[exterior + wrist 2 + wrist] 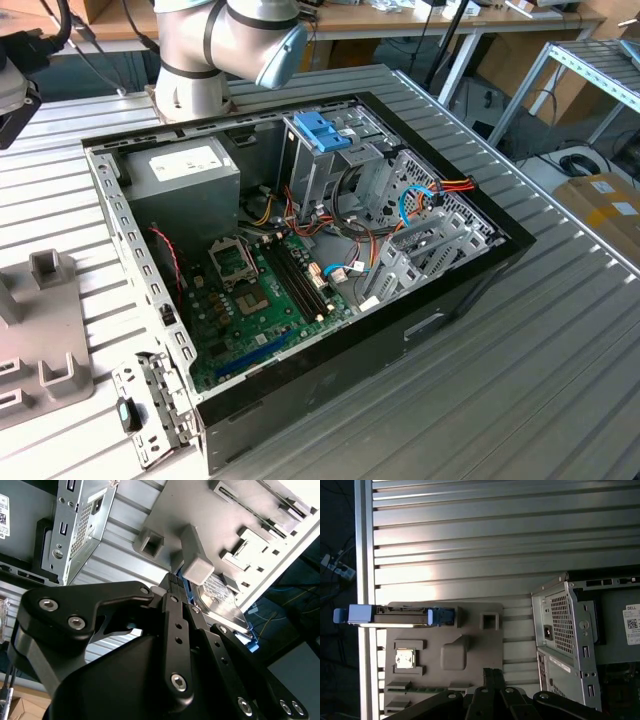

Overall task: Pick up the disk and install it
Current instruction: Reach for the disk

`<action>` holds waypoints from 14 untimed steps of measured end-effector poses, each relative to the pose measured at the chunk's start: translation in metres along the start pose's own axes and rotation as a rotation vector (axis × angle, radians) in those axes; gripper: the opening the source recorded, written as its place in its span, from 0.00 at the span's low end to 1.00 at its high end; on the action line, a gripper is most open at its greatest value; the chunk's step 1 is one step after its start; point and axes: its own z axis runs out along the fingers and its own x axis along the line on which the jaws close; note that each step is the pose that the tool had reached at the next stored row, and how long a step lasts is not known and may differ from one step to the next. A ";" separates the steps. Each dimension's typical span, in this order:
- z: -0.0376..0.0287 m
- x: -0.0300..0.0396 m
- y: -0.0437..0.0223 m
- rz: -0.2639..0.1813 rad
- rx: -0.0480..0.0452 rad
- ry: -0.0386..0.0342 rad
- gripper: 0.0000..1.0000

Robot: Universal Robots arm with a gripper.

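Disk (395, 616), just one, silver with blue frame, stands edgewise on one grey holder (45, 330), eight o'clock of the case (300, 250) in the exterior view; claw (493, 671) closed, empty.

The arm (228, 45) shows a silver joint with a pale blue cap at the top of the exterior view. In both wrist views the black end effector (493, 672) (173, 580) has its linkage bars converging, tips drawn together, gripping nothing.

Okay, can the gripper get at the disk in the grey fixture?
Probably yes: the disk stands on edge in the grey fixture, its upper edge bare, and nothing lies between it and the gripper.
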 end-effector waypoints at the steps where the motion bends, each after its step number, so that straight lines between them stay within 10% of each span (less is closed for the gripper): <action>1: 0.0000 0.0002 0.0000 0.000 0.0000 0.0000 0.11; 14: 0.0001 0.0032 -0.0002 0.000 0.0000 0.0001 0.11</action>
